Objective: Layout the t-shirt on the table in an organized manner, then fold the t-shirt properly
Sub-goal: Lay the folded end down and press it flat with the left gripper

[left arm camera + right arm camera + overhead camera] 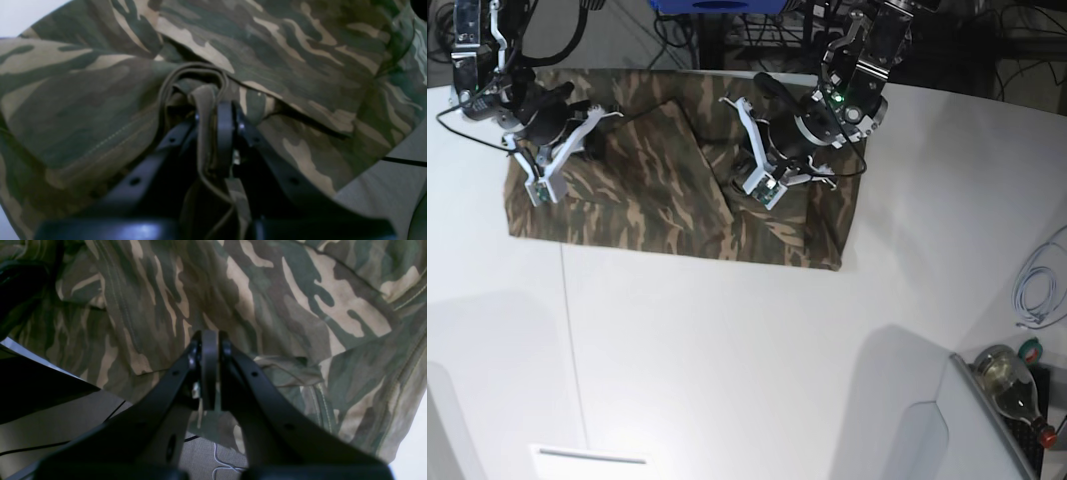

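Both arms are built of black, rounded segments with white plastic brackets near the wrists, each bracket carrying a small green circuit board, and black cables run along the arm at the upper left of the base view. The arm at upper centre shows a small green light on its dark housing. In the wrist views the matte black fingers (pixel 253 386) are long, tapering plastic blades with small round screw holes along their length and silver fasteners near the tips.
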Tool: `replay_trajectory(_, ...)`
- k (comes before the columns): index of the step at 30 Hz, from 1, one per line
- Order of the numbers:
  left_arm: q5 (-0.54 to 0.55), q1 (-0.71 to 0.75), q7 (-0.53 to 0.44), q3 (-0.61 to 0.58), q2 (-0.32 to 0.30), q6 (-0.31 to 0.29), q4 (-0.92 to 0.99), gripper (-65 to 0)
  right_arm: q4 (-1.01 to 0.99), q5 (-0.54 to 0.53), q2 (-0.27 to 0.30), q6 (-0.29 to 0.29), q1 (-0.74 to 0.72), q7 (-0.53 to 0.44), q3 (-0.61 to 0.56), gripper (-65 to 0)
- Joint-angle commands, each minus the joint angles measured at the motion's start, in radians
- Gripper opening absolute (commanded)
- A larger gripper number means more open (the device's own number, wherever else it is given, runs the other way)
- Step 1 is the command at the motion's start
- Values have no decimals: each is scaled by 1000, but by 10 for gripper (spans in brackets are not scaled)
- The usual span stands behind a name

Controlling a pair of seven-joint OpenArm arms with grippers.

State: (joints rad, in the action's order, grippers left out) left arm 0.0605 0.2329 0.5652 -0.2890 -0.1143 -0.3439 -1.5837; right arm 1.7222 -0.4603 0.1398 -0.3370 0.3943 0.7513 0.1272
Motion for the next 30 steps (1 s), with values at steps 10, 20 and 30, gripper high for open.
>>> replay_trajectory(10, 17, -5, -21, -2, 8, -7, -22, -400, 17, -10, 7, -9, 1, -17, 1, -629)
replay_trajectory(20, 25, -27, -21, -108, 60, -7, -16, -393, 17, -10, 7, -9, -2, -17, -1, -629)
replay_trajectory(30, 17, 56, -21, -14, 32, 90, -223, -469, 17, -10, 10, -9, 2, -17, 4, -629)
